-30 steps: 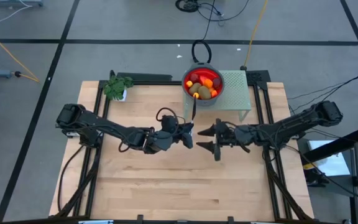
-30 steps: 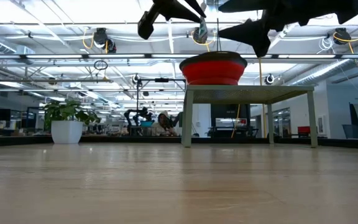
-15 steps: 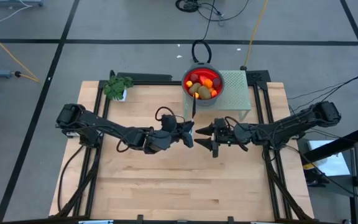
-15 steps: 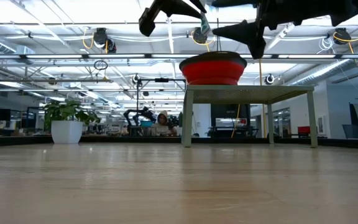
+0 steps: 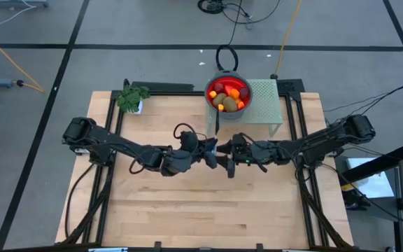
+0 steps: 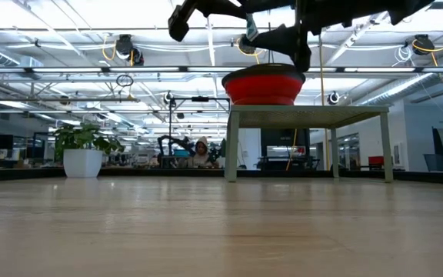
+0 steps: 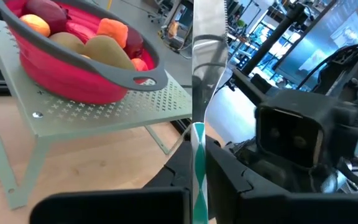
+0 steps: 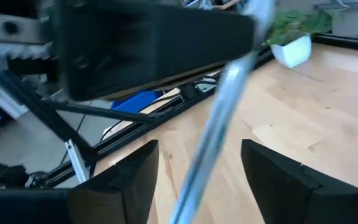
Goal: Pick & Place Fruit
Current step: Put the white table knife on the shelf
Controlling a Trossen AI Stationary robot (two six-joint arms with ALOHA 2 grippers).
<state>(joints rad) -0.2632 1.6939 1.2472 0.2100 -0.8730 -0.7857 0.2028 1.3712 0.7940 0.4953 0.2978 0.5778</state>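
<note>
Your left end effector (image 5: pixel 210 151) is clamped on the slim silver knife (image 7: pixel 199 93); your right end effector (image 5: pixel 230 152), fingers apart, straddles it above the wooden table (image 5: pixel 187 210).

Both arms raised over mid-table — left gripper (image 5: pixel 211 149) clamped shut, right gripper (image 5: pixel 228 155) fingers parted, tips nearly meeting

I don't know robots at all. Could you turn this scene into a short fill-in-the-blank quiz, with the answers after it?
1. The fruit lies in a bowl coloured ____.
2. That bowl stands on a small green ____, not straight on the wooden table.
3. The left gripper is shut on a slim silver ____.
4. The right gripper meets it with fingers that are ____, one on each side of the handle.

Missing words: red; stand; knife; open
</note>
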